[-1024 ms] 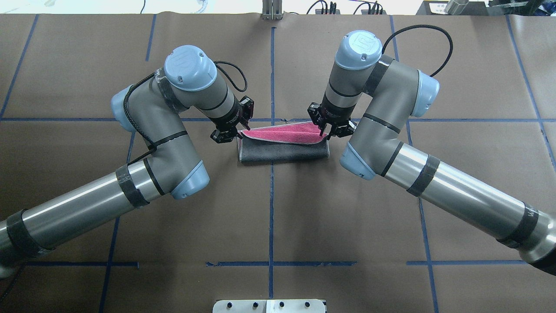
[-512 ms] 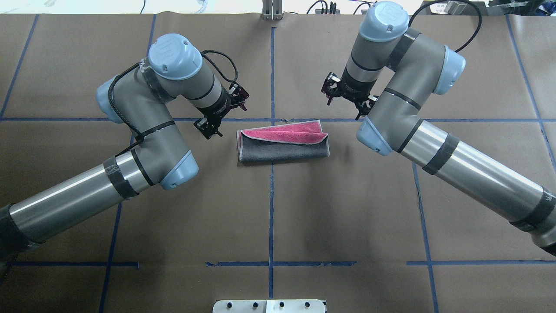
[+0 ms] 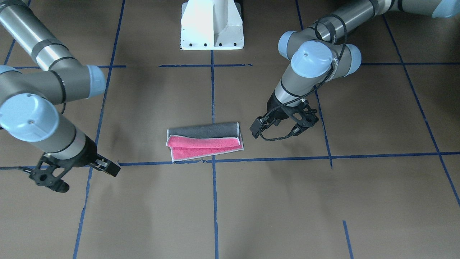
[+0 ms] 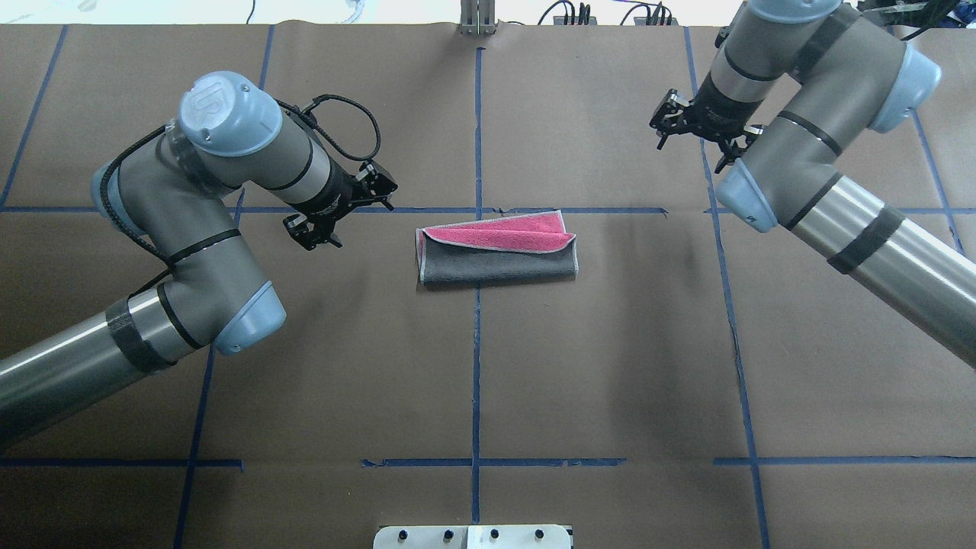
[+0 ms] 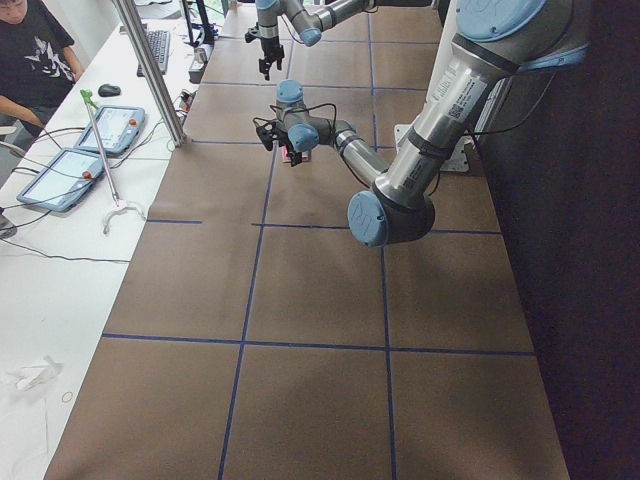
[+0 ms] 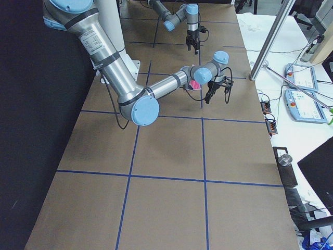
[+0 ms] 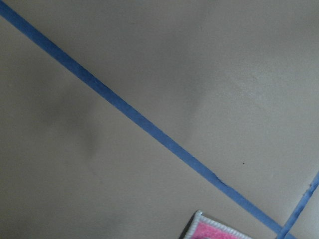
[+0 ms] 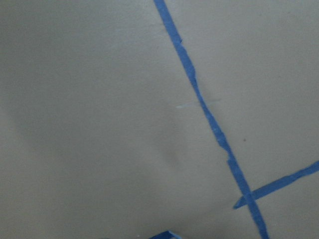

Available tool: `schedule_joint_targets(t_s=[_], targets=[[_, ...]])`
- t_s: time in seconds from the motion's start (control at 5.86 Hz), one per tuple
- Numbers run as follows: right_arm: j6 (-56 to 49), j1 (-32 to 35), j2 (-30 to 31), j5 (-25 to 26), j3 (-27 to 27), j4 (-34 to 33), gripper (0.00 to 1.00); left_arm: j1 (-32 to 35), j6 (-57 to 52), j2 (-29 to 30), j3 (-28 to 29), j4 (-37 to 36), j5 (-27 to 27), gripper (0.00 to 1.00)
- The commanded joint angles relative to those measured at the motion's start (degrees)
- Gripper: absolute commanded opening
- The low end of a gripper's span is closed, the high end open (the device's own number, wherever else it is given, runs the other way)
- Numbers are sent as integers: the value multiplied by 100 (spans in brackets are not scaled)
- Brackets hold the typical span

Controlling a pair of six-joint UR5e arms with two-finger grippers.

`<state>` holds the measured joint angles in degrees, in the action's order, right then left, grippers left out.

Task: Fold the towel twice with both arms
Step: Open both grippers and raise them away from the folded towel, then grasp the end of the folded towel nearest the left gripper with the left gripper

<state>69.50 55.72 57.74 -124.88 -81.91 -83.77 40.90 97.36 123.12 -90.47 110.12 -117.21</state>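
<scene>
The towel [image 4: 496, 259] lies folded in half at the table's middle, its grey face up, with a pink strip and whitish edge showing along the far side [image 3: 205, 142]. My left gripper [image 4: 352, 212] hovers open and empty to the towel's left, apart from it [image 3: 284, 130]. My right gripper [image 4: 698, 143] is open and empty, well off to the towel's far right [image 3: 77, 175]. The left wrist view shows only one pink towel corner [image 7: 214, 230]. The right wrist view shows only brown table and tape.
Blue tape lines [image 4: 476, 343] mark a grid on the brown table cover. The white pedestal base [image 3: 212, 25] stands at the robot's side. A side desk with tablets [image 5: 60, 175], a metal post [image 5: 150, 70] and a seated person [image 5: 30, 50] lie beyond the far edge.
Both grippers have let go of the towel's far edge, lifted and swung outward, left to the left and right to the far right. The towel stays folded and still.
</scene>
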Motion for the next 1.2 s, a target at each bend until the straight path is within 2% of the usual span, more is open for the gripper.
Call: schedule_joint_targets(t_s=[0.0,0.34,0.51,0.85,1.02], targets=[[-629,97,761,-19,-622,36,100,-81,-471,-131,-217,1,-91,100],[-639,80,1019,33,-756,54,100,-581,-411,236,132,27,170,100],[-639,62,1020,42,-747,54,100,-757,-411,361,492,332,381,92],[-631,27,1020,51,-756,63,100,-794,-402,379,714,589,392,60],[-630,27,1028,51,-756,63,100,-794,-402,371,767,694,410,50]])
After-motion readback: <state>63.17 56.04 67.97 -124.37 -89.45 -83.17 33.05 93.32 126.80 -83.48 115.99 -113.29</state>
